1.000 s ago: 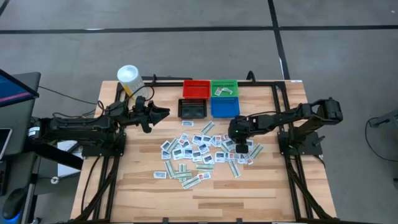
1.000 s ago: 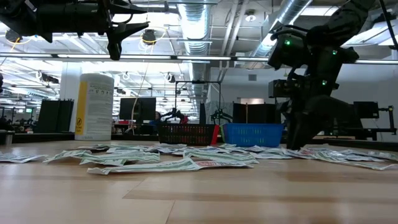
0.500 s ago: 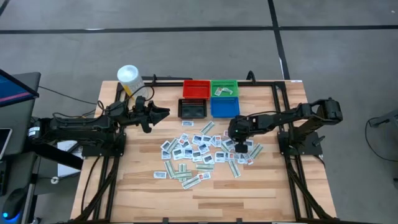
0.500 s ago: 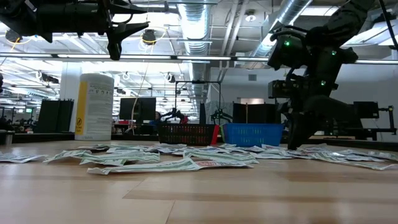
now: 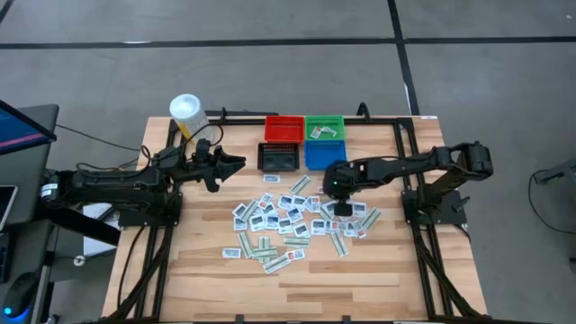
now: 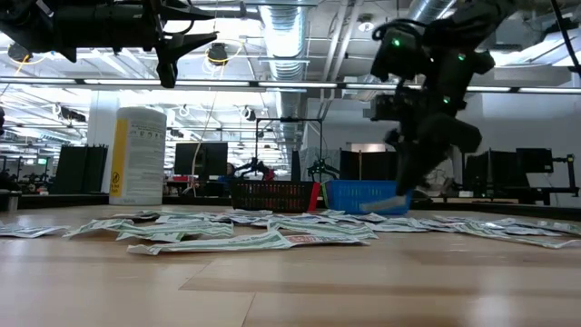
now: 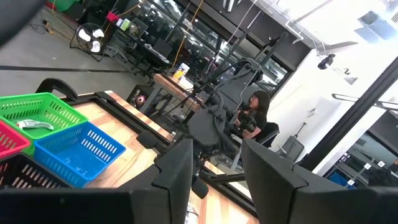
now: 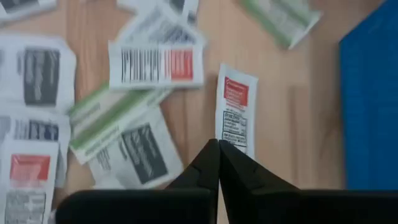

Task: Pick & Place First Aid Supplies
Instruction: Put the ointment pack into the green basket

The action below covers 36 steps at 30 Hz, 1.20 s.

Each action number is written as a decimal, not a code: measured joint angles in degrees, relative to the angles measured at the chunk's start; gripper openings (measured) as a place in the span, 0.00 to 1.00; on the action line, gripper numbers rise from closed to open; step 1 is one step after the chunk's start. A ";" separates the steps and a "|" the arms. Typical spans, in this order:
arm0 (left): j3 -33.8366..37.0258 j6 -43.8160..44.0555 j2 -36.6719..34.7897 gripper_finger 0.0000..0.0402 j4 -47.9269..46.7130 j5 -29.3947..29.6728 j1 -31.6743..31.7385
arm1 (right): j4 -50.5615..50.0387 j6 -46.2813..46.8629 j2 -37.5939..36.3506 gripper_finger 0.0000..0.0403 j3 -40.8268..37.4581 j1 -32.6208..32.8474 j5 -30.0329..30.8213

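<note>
Many first aid supplies (image 5: 288,220), square white packets and narrow green-white strips, lie flat and scattered over the middle of the wooden table. My right gripper (image 5: 341,206) hangs above the right part of the pile, just in front of the blue bin (image 5: 325,155). It is shut on one white packet with a red label (image 8: 236,106). This packet also shows below the fingers in the low view (image 6: 392,205). My left gripper (image 5: 236,164) waits open, raised over the table's left side, and touches nothing. My right gripper pinches the near end of the red-labelled packet (image 8: 231,135) between the tips of its two fingers. The fingers come steeply from above, slanting down. The packet hangs tilted below them (image 6: 390,206), lifted clear of the table and of the other packets.
Four small bins stand at the far middle: red (image 5: 283,129), green (image 5: 324,128) with a packet inside, black (image 5: 278,157) and blue. A white tub with a yellow label (image 5: 185,112) stands at the far left. A person (image 7: 255,115) sits beyond the table.
My right gripper has risen from the pile and drawn a little toward the far edge and the blue bin. It has taken one packet up with it, and the packet now hangs clear of the table. The other packets lie as before.
</note>
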<state>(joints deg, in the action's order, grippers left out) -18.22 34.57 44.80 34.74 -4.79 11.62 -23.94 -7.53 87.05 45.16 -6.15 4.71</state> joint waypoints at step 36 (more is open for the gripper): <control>-0.02 0.01 0.01 0.35 0.00 -0.01 -0.01 | -5.71 -15.85 -0.15 0.00 19.50 -14.35 2.88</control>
<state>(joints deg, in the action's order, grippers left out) -18.24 34.59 44.80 34.74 -4.80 11.61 -29.65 -23.38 86.89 64.66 -20.51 7.59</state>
